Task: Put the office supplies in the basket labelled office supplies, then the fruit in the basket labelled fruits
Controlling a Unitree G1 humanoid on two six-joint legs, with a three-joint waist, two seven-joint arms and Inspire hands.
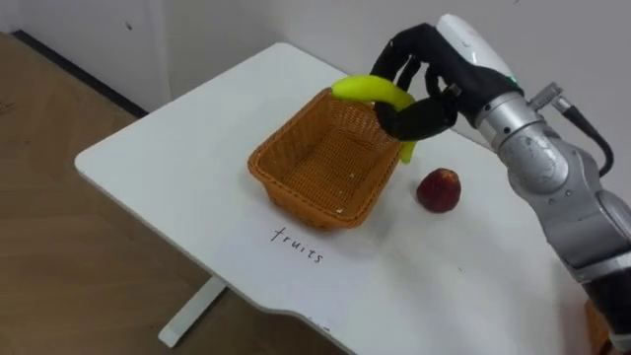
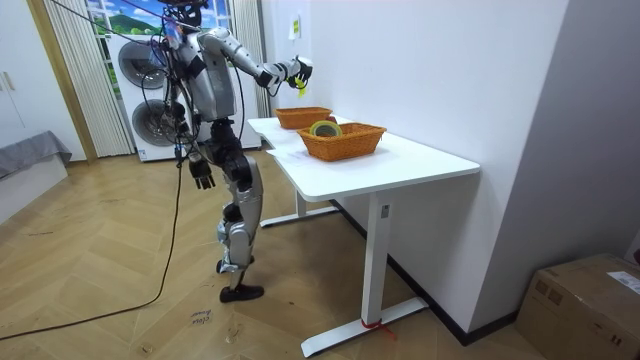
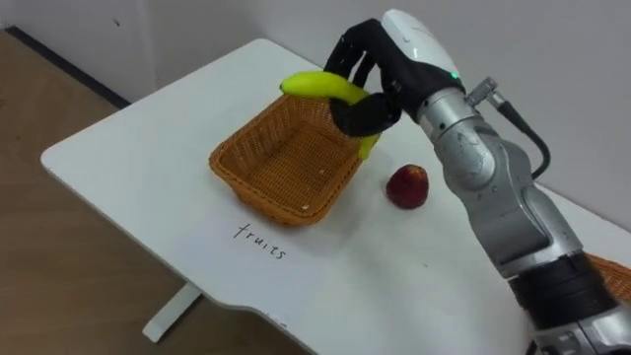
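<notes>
My right hand (image 1: 424,84) (image 3: 370,74) is shut on a yellow banana (image 1: 373,91) (image 3: 320,85) and holds it in the air over the far right corner of the empty wicker fruit basket (image 1: 325,163) (image 3: 281,163). A red apple (image 1: 439,189) (image 3: 407,185) lies on the white table (image 1: 197,168) just right of that basket. In the room view the right hand (image 2: 297,70) is raised above the far basket (image 2: 302,117), a nearer basket (image 2: 345,142) holds a roll of tape (image 2: 323,129), and my left hand (image 2: 203,176) hangs by my side.
The word "fruits" (image 1: 298,244) is written on the table in front of the basket. The table's left and near edges drop to a wooden floor (image 1: 59,247). I stand at the table's long side, with washing machines (image 2: 140,90) behind me and a cardboard box (image 2: 585,305) at the room view's right.
</notes>
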